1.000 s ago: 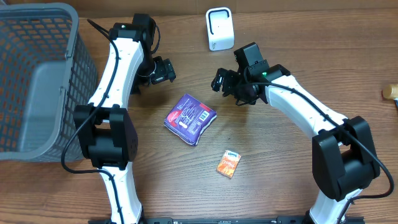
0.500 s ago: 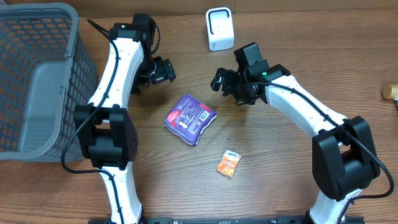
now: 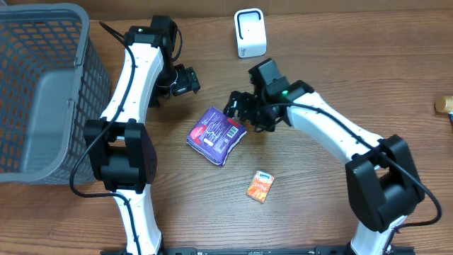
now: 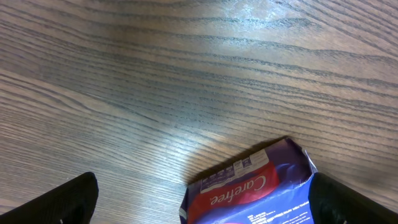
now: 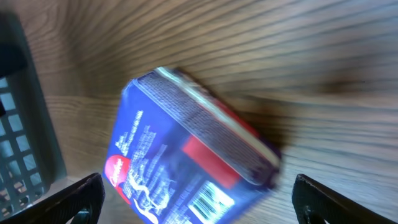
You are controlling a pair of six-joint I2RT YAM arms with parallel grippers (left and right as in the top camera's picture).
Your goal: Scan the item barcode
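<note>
The item, a purple Carefree pack (image 3: 216, 134), lies flat on the wooden table with its barcode (image 5: 208, 202) facing up. My right gripper (image 3: 244, 117) hovers at the pack's upper right corner, open. In the right wrist view the pack (image 5: 186, 162) shows between the wide-apart fingers (image 5: 74, 199), untouched. My left gripper (image 3: 185, 80) is open above and to the left of the pack. In the left wrist view the pack's end (image 4: 249, 193) lies ahead between its fingertips (image 4: 68, 199). The white scanner (image 3: 250, 33) stands at the back.
A grey mesh basket (image 3: 42, 92) fills the far left. A small orange sachet (image 3: 260, 186) lies in front of the pack. A yellowish object (image 3: 444, 104) pokes in at the right edge.
My right arm has swung left and forward, from beside the scanner to the pack's upper right corner. The left arm and the pack have not moved.
</note>
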